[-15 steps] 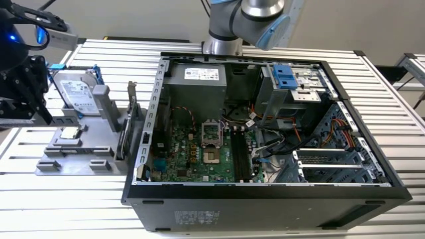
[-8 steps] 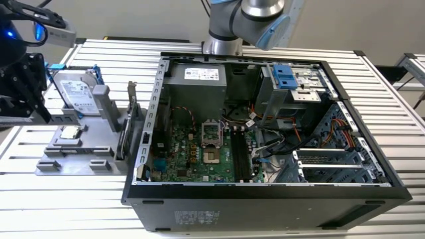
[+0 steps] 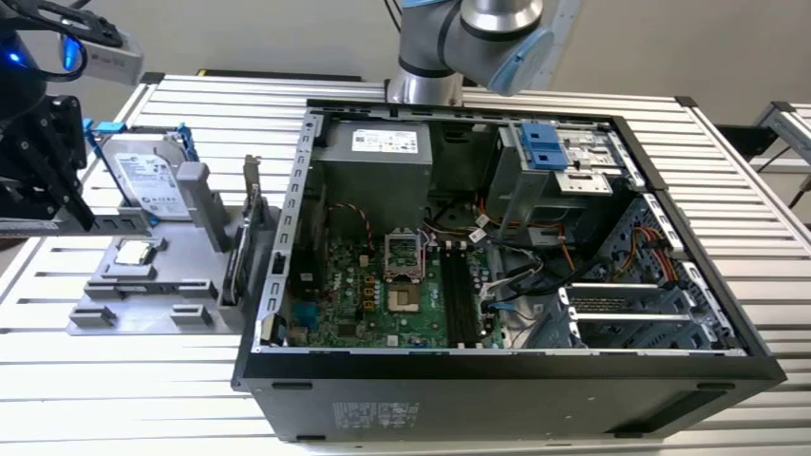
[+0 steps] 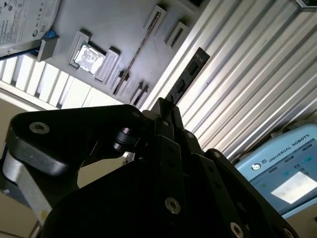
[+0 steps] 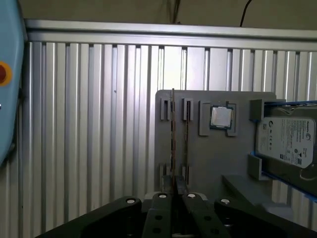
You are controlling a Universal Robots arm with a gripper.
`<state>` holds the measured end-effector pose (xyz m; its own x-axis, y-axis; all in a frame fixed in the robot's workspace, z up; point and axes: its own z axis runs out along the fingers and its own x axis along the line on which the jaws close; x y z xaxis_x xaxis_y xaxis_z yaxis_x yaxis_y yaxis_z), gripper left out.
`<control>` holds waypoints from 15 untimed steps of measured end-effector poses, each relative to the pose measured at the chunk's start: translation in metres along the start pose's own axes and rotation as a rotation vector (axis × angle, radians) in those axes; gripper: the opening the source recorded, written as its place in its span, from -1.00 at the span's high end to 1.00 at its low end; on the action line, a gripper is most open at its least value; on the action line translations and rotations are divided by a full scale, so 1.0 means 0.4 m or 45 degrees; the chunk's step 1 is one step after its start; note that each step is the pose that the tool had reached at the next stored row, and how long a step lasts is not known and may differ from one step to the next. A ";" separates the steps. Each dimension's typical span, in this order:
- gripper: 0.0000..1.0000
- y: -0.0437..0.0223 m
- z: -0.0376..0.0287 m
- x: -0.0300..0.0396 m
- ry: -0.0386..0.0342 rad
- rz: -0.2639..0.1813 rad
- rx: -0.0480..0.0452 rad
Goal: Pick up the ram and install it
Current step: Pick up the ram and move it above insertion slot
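From the exterior view I see the open computer case lying on the slatted table, motherboard facing up. The arm rises behind it. On the exterior view's left of the case sits the grey tray, carrying the hard drive and the processor. A thin dark board stands on edge along the tray's side nearest the case.

In the second wrist view the gripper has its fingers pressed together on the ram, gripping it near its middle. The ram's long axis runs straight on from the fingertips, with a free end on either side of the gripper. It hangs over the tray. One chip-bearing face is turned partly my way. A pale blue control pendant lies on the far side of the gripper from the tray.

In the first wrist view the ram is edge-on. It shows as a thin line coming out from between the clamped fingertips, its long axis parallel to the tray's narrow slots. The processor and hard drive sit on the tray to the far side of those slots.
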<state>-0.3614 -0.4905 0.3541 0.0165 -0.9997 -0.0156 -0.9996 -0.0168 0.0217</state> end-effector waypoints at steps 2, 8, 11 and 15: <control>1.00 0.000 -0.003 0.000 0.0001 0.000 0.000; 1.00 0.000 -0.010 0.000 0.0000 0.000 0.000; 1.00 0.000 -0.012 0.000 0.0000 0.000 0.000; 1.00 0.000 -0.016 0.000 0.0000 0.000 0.000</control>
<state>-0.3614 -0.4904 0.3606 0.0165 -0.9997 -0.0156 -0.9996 -0.0168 0.0218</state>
